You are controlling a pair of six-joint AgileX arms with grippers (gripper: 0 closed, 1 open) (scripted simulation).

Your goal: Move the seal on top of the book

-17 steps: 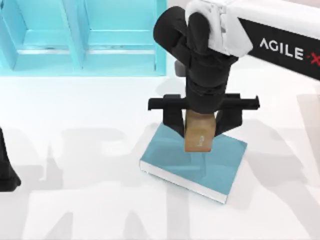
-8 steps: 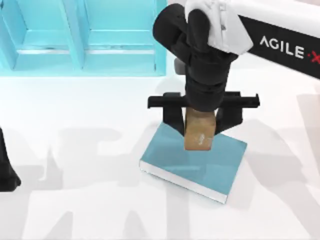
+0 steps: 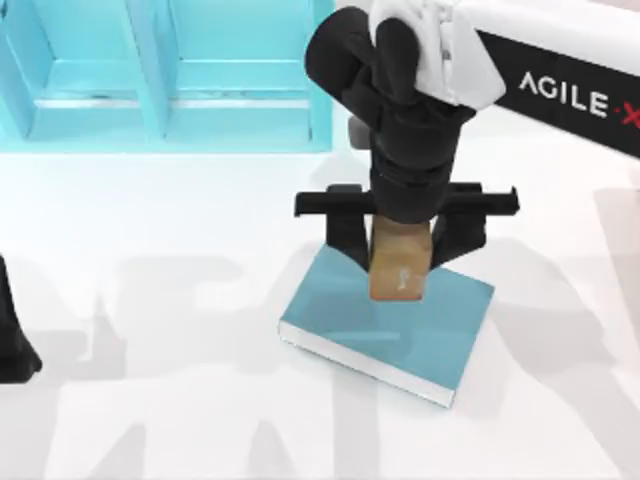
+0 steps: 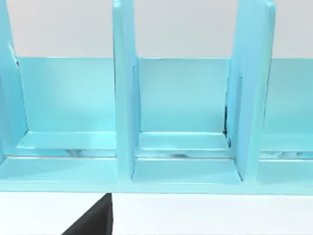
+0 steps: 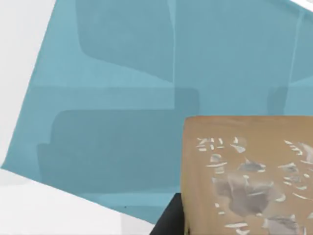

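The tan-brown seal (image 3: 400, 268) stands upright over the far part of the teal-blue book (image 3: 440, 335), which lies flat at the table's middle. My right gripper (image 3: 400, 255) reaches down from above and is shut on the seal, one black finger at each side. In the right wrist view the seal's (image 5: 244, 176) pale-marked face is close up, with the book's cover (image 5: 122, 73) behind it. Whether the seal's base touches the cover I cannot tell. My left arm (image 3: 12, 340) is parked at the table's left edge.
A large light blue shelf unit (image 3: 160, 100) with upright dividers stands along the far left of the table; the left wrist view faces its compartments (image 4: 186, 166). White tabletop (image 3: 180, 250) lies open left of and in front of the book.
The right gripper and the seal have shifted very slightly toward the far side, still over the book. The left arm has not moved.
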